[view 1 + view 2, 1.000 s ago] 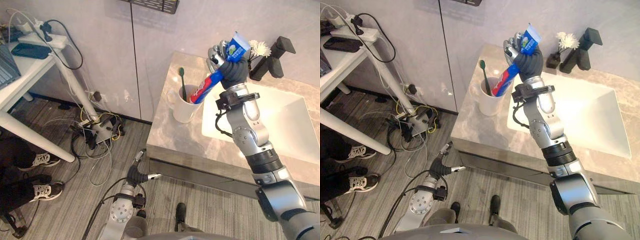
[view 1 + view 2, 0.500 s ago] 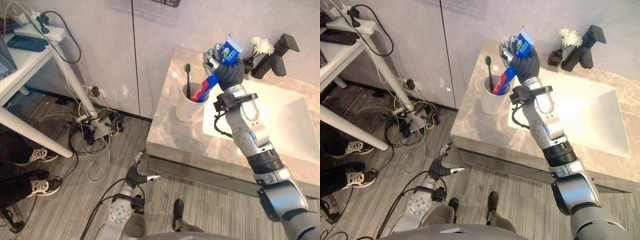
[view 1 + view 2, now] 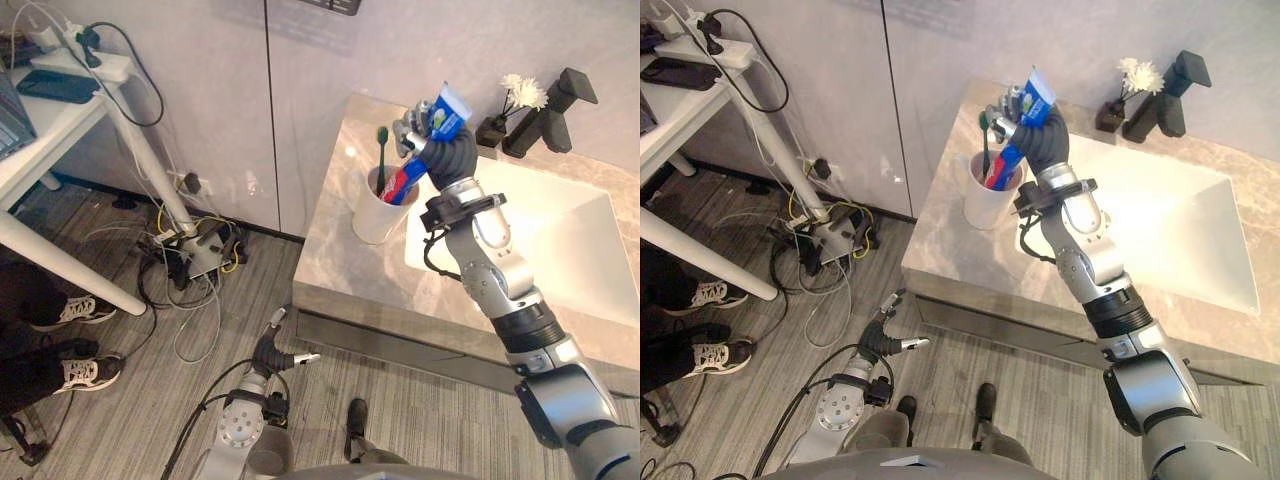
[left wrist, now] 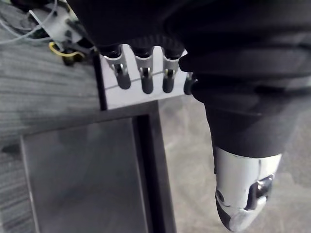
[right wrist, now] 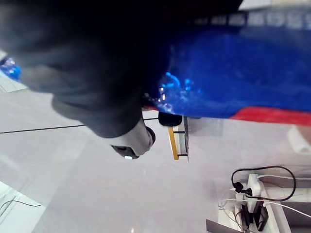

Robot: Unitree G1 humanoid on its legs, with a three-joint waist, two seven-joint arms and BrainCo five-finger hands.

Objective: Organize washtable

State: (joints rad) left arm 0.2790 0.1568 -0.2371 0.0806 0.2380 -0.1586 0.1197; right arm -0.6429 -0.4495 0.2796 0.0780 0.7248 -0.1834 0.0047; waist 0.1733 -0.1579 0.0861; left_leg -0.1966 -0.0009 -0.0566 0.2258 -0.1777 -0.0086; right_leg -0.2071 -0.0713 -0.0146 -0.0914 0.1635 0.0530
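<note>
The right hand (image 3: pixel 448 155), clenched round the toothpaste tube (image 3: pixel 447 110), has lowered its end into the cup (image 3: pixel 375 220) beside the toothbrush (image 3: pixel 381 140); stowing looks nearly done; next, let go; left hand (image 3: pixel 275 352) relaxed.

we see a grey marbled tabletop (image 3: pixel 335 255) with a white basin (image 3: pixel 575 245) sunk into it — a white mug (image 3: pixel 376 217) stands just left of the basin, a small dark vase (image 3: pixel 490 131) beside a black tap (image 3: pixel 545 115) at the back.

Pale grey wall panels (image 3: pixel 300 90) behind. Grey plank floor (image 3: pixel 110 425). White desk (image 3: pixel 55 130) at left, cable tangle (image 3: pixel 195 255) beneath. Marble counter (image 3: pixel 340 240), white sink (image 3: pixel 580 250) inset.
</note>
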